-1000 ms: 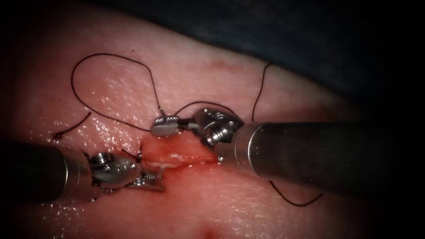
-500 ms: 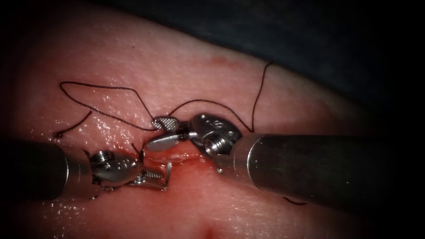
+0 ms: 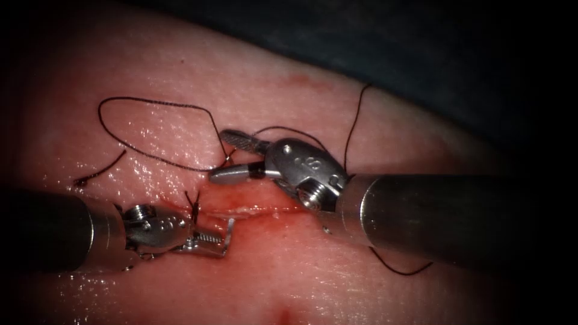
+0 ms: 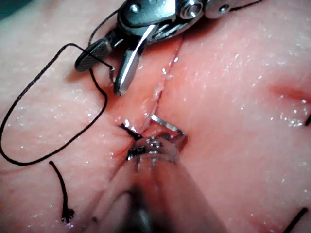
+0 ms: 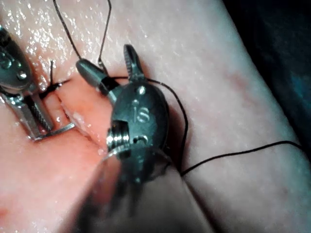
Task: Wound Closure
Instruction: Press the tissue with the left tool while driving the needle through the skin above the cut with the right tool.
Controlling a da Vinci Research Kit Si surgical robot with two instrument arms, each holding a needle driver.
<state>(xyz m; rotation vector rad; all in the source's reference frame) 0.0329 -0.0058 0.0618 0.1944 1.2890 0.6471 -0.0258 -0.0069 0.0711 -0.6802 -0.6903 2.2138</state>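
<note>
Two tools meet at the cut (image 3: 253,210). Left tool (image 3: 211,238), at the cut's 8 o'clock end, clenches the needle (image 3: 229,232) near one end; the left wrist view reveals the needle's far end entering the tissue (image 4: 233,97). Right tool (image 3: 232,157), at 12 o'clock, gapes, grasping nothing, thread (image 3: 150,129) passing between its jaws. Its wrist reads "is".

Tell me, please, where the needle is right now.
In the endoscope view the needle is held in the left tool, just below the cut at its left end.
</note>
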